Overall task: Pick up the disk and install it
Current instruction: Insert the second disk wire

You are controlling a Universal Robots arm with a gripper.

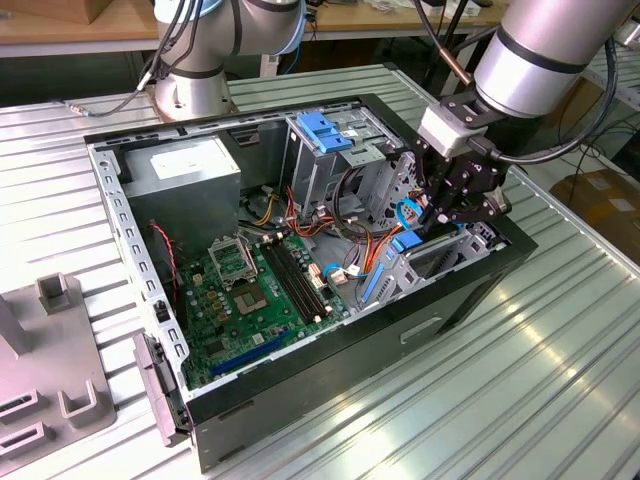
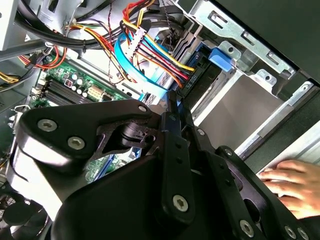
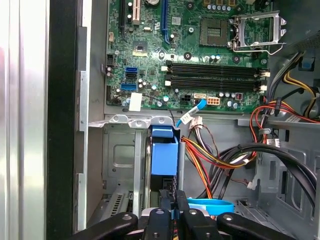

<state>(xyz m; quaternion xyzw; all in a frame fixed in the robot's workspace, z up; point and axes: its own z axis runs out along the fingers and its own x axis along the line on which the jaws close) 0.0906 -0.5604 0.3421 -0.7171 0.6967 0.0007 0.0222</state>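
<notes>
Your disk (image 3: pixel 164 157) stands on edge in the drive bay at the front corner of the open computer case (image 1: pixel 360 345), its blue bracket showing between the grey bay walls in the first wrist view; in the exterior view its blue edge (image 1: pixel 405 243) sits just under the tool. The gripper (image 3: pixel 174 200) is right above the bracket, its black fingers drawn close together over the bracket's top edge; you cannot tell whether they actually pinch it or merely touch it. In the second wrist view the gripper (image 2: pixel 175 107) points at the dark slot (image 2: pixel 200 80) beside a bundle of coloured cables (image 2: pixel 160 52), which crowd one side of the bay.

Inside the case you have the green motherboard (image 1: pixel 250 290), the grey power supply (image 1: pixel 185 175) in the far corner, and a metal cage with a blue latch (image 1: pixel 325 132). Room around the bay is tight: sheet-metal walls on both sides, cables close by, and the black case edge just beyond.

A person's hand (image 2: pixel 292 182) rests on the case's outer side. The case lies on a ribbed metal table (image 1: pixel 560 340), with a grey fixture (image 1: pixel 50 370) at the exterior view's left and cardboard boxes (image 1: pixel 610 195) at its right.
</notes>
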